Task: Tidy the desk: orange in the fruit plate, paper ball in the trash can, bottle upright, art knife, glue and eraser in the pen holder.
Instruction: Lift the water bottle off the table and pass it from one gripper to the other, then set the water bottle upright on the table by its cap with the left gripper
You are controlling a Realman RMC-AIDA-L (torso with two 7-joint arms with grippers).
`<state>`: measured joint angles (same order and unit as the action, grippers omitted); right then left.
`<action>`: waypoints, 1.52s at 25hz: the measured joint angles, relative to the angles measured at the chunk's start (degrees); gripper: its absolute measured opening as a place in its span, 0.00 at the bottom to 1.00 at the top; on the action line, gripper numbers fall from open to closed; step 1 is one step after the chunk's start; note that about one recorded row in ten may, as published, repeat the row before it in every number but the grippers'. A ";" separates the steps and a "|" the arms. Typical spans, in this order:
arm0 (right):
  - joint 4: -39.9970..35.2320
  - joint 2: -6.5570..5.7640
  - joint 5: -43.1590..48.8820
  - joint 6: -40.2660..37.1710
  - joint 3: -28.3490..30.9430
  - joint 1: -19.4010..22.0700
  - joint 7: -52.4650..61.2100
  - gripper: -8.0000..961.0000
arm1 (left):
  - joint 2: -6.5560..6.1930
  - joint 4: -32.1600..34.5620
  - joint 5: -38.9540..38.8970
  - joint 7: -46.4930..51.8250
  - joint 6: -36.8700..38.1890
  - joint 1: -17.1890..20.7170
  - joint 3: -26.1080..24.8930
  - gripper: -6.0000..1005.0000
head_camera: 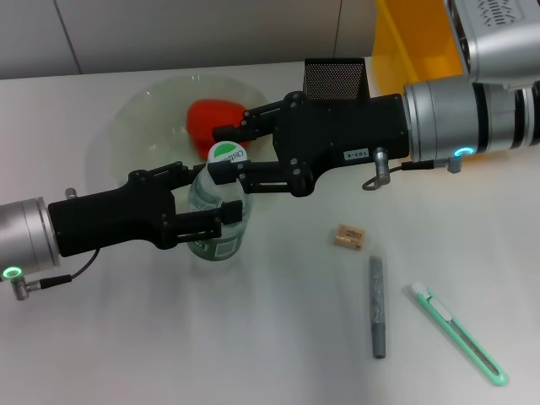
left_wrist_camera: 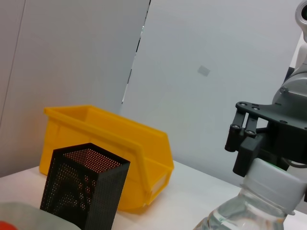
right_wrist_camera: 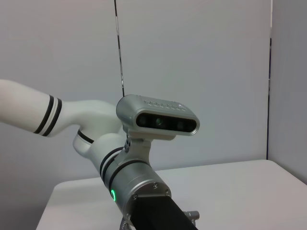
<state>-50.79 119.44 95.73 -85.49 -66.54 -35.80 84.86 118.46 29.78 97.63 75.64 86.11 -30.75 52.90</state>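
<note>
The bottle [head_camera: 218, 215] stands upright on the desk [head_camera: 278, 337], its cap [left_wrist_camera: 268, 179] showing in the left wrist view. My left gripper [head_camera: 224, 191] is open around the bottle's body. My right gripper [head_camera: 213, 153] is shut on the cap. Behind them the orange [head_camera: 211, 120] lies in the fruit plate [head_camera: 139, 110]. The eraser [head_camera: 348, 237], glue [head_camera: 377, 305] and art knife [head_camera: 460, 335] lie on the desk at front right. At the back stand the pen holder [head_camera: 335, 80] and trash can [head_camera: 413, 42]. The paper ball is out of view.
In the left wrist view the pen holder [left_wrist_camera: 81, 187] stands in front of the trash can [left_wrist_camera: 105, 143], with a right finger [left_wrist_camera: 244, 136] just behind the cap. Both arms cross the middle of the desk. The right wrist view shows my left arm with its wrist camera.
</note>
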 joint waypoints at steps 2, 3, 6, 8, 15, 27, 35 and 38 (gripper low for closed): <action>0.11 0.00 -0.04 0.19 0.01 0.01 -0.01 0.44 | 0.00 0.00 0.00 0.00 0.00 0.00 0.00 0.82; 0.15 0.00 -0.09 0.52 -0.03 0.02 -0.02 0.44 | 0.00 0.00 0.00 0.00 0.00 0.00 0.00 0.82; 0.16 0.00 -0.11 0.66 -0.12 0.03 -0.03 0.44 | -0.09 0.18 0.02 0.17 -0.08 -0.02 0.08 0.82; 0.17 0.00 -0.50 0.67 -0.18 0.09 -0.04 0.45 | -0.09 0.18 0.02 0.20 -0.07 -0.06 0.09 0.82; 0.16 -0.08 -2.32 0.14 -0.07 0.56 -0.04 0.49 | -0.12 0.41 0.00 0.69 -0.15 -0.01 0.08 0.82; -2.81 -0.34 -3.72 -0.43 2.08 3.48 -0.04 0.65 | -0.16 0.55 -0.03 1.09 -0.03 -0.01 0.01 0.59; -5.75 -0.45 -6.05 -4.45 17.87 12.99 -0.47 0.65 | -0.24 0.54 -0.22 0.59 0.26 0.31 -0.65 0.58; -2.68 -0.54 -5.93 -4.30 22.54 15.50 -2.68 0.65 | -0.24 0.67 -0.80 0.22 0.32 0.56 -0.68 0.58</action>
<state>-53.47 118.91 89.79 -89.79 -44.00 -20.30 82.18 118.23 30.45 96.83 75.85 86.44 -30.19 52.22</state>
